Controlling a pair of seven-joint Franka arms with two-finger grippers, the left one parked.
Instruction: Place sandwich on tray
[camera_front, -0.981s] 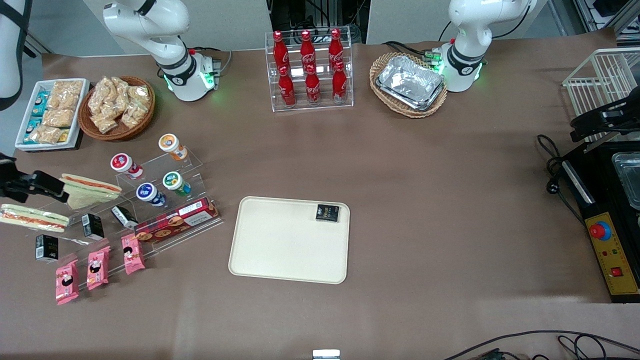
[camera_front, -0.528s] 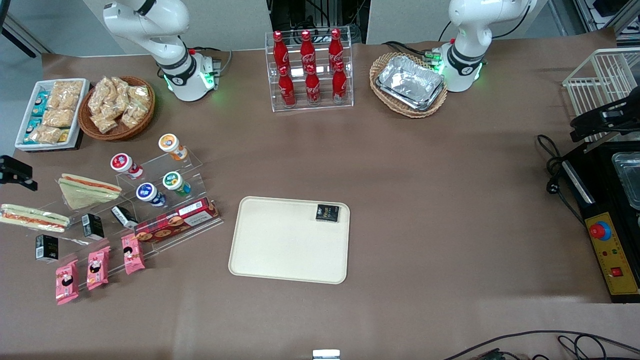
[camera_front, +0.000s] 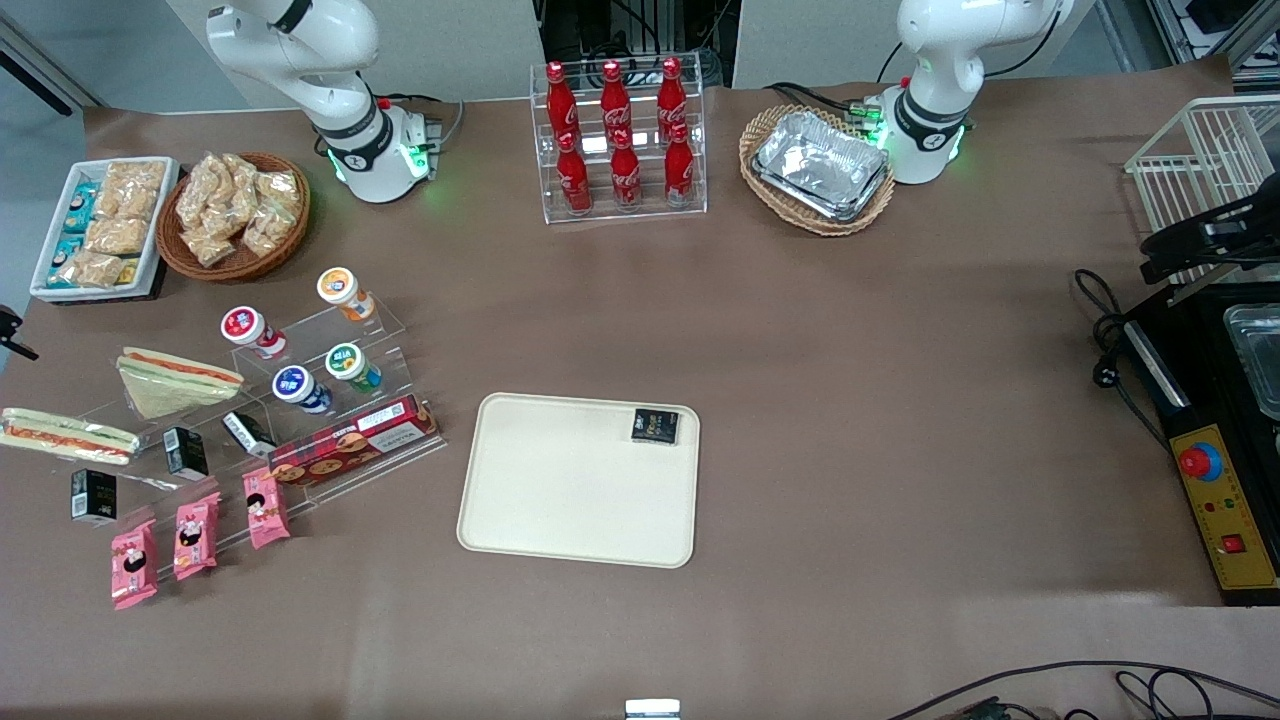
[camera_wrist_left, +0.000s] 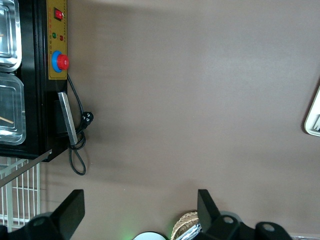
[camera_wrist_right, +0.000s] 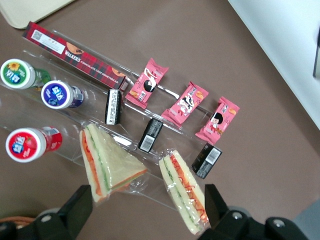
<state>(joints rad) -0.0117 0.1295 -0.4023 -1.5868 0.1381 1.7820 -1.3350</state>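
The counter is smooth and brown in the front view, where we see the tray, cream and flat, lying near the middle with one small dark packet in a corner and most of its floor bare. Well apart from it, toward the working arm's end, the sandwich lies long and narrow on a clear tiered stand, beside a wedge sandwich; the stand seems to display goods for picking. Only a dark sliver of the tool shows at the frame edge, above that end of the counter. From the left wrist we see bare counter and a black control box, and of the task only the tray's corner at the right edge. From the right wrist we look down on the sandwich between the tool fingers, which stand wide apart and hold nothing; we judge the grasp not yet made.
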